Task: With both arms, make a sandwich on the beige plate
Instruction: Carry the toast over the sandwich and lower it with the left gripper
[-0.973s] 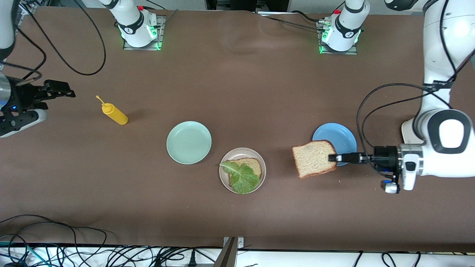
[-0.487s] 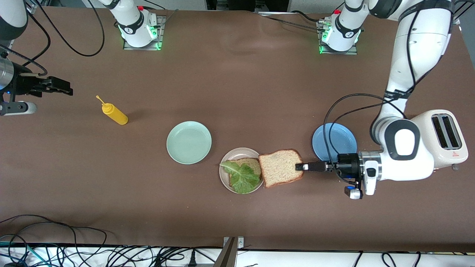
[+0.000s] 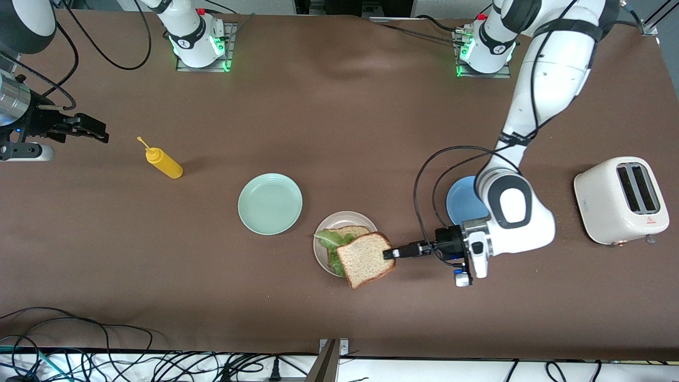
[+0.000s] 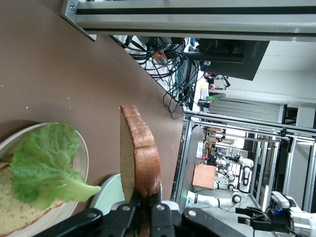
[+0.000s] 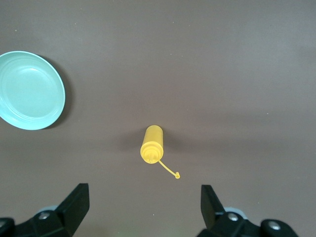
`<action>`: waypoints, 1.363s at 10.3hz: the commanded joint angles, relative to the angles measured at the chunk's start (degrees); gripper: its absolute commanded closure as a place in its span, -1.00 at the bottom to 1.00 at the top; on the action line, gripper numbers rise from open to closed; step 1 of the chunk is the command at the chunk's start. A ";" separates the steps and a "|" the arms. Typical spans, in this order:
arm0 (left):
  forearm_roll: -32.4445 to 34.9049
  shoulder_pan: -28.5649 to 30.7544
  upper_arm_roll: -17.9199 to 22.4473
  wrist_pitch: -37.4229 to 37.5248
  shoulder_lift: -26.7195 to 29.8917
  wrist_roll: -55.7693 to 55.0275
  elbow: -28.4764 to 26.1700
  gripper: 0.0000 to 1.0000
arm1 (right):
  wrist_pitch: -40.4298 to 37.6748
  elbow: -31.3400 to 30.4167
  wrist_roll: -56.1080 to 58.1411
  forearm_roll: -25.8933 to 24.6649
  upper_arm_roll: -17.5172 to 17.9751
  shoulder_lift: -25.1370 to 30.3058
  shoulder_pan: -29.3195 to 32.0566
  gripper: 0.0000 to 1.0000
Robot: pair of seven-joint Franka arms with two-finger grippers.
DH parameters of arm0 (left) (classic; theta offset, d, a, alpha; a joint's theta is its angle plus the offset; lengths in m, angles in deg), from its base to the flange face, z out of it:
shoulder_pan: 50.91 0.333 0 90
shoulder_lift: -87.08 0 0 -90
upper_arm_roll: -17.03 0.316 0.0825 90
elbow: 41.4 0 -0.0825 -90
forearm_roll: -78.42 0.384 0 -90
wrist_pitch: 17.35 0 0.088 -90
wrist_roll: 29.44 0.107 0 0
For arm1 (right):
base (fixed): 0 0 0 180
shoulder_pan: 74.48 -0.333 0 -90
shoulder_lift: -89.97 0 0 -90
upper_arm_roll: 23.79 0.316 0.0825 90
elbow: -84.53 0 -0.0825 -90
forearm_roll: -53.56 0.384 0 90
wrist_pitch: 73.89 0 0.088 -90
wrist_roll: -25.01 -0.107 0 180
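- We pinch the top slice (image 3: 366, 259) by 1 edge in the left gripper (image 3: 389, 254), so its flat face stays free to drop onto the stack.
- Just ahead of our fingertips, the slice hangs over the beige plate (image 3: 321, 253), covering much of the lettuce (image 3: 333, 242) and the bottom slice (image 3: 351, 231) that lie there.
- In the left wrist view, the slice (image 4: 139, 153) only seems to stand on edge, clear of the lettuce (image 4: 43, 170); we judge it is already flat and needs no turning before release.
- Our left arm reaches low, forearm level, gripper pointing sideways at the plate.
- Our right gripper (image 3: 94, 131) waits with jaws spread wide above the table, the mustard bottle (image 5: 151, 143) below it and the mint plate (image 5: 29, 90) off to one side.
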 commanded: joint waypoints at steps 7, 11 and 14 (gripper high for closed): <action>-5.15 -6.47 0.74 -9.01 -2.52 4.89 -1.48 1.00 | 0.20 0.71 -0.59 -0.25 0.28 -0.25 0.19 -1.00; -4.98 -7.00 0.83 -9.36 -2.44 5.67 -3.58 1.00 | 0.20 0.71 -0.07 -0.25 0.20 -0.43 0.36 -1.00; -4.72 -6.91 0.83 -9.45 -2.17 9.80 -6.65 1.00 | 0.12 0.71 1.69 -0.25 0.11 -0.51 0.54 -1.00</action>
